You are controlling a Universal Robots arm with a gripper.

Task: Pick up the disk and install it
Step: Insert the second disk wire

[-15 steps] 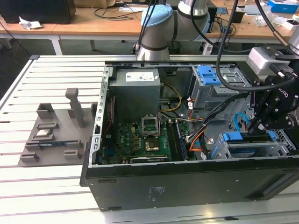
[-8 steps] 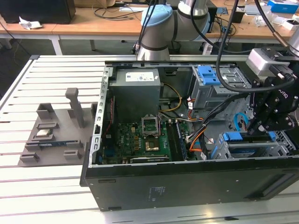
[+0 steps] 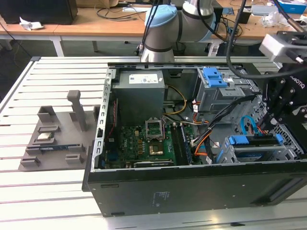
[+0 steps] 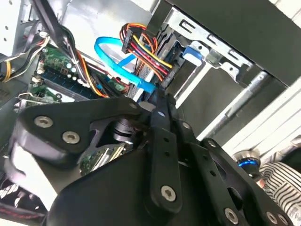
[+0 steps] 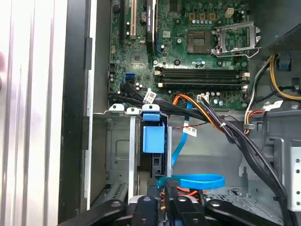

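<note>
Install step in hand: gripper [image 3: 279, 125] narrow, empty, just above the disk [image 3: 256, 140] in the drive cage [image 3: 259, 154] by the computer case [image 3: 192, 191] front corner; next move likely needs straight seating, clear of cables [image 5: 197, 181]

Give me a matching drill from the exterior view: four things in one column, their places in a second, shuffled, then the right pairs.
Things:
1. power supply box
2. grey fixture tray
3. hand
4. blue bracket

Places:
A. on the slatted table, outside the case, at the exterior view's left
B. on top of the drive cage at the case's far side
C. over the blue-framed disk at the exterior view's right
D. inside the case, above the green motherboard

Pairs: 1-D, 2-A, 3-C, 4-B
</note>
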